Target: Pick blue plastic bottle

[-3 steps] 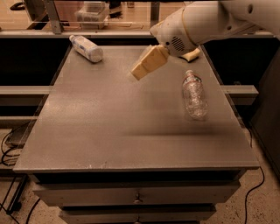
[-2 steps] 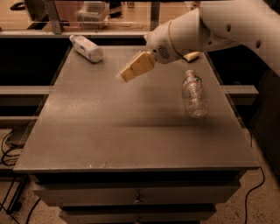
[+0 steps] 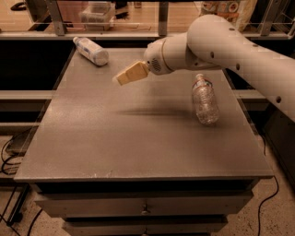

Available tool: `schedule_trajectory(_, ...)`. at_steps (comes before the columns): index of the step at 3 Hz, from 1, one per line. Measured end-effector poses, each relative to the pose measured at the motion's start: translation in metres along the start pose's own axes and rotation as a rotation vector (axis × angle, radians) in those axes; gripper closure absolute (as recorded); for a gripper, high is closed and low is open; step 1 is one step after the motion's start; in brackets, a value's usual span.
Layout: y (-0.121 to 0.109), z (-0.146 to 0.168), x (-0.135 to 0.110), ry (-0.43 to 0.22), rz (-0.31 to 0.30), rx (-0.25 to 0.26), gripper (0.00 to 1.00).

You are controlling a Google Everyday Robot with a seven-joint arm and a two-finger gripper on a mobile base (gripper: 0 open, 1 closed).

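The blue plastic bottle (image 3: pixel 91 50) is small and pale bluish-white with a speckled label. It lies on its side at the far left corner of the grey table (image 3: pixel 138 133). My gripper (image 3: pixel 123 77) has tan fingers and hangs above the table's middle, to the right of and nearer than the bottle, pointing left toward it. It holds nothing. The white arm reaches in from the right.
A clear crinkled bottle (image 3: pixel 204 99) with a red-white neck label lies on its side at the right of the table. A railing and shelf with a clear container (image 3: pixel 97 13) run behind the table. Drawers sit below the front edge.
The gripper has moved left across the table toward the blue bottle. Both bottles have stayed put.
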State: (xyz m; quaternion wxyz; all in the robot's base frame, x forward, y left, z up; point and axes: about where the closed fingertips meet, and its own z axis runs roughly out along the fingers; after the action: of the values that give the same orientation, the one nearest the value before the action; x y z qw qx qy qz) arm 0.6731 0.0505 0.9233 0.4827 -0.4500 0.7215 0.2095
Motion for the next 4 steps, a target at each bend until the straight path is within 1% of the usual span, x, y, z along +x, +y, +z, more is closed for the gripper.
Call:
schedule_trajectory(1, 0.001, 0.009, -0.001, -0.007, 0.005, -0.004, 0.00)
schedule_trajectory(2, -0.003, 0.031, -0.004, -0.012, 0.000, 0.008, 0.00)
schedule_trajectory(3, -0.005, 0.058, -0.007, -0.041, 0.011, 0.001, 0.00)
schedule_trajectory(4, -0.007, 0.087, -0.011, -0.070, 0.022, -0.018, 0.00)
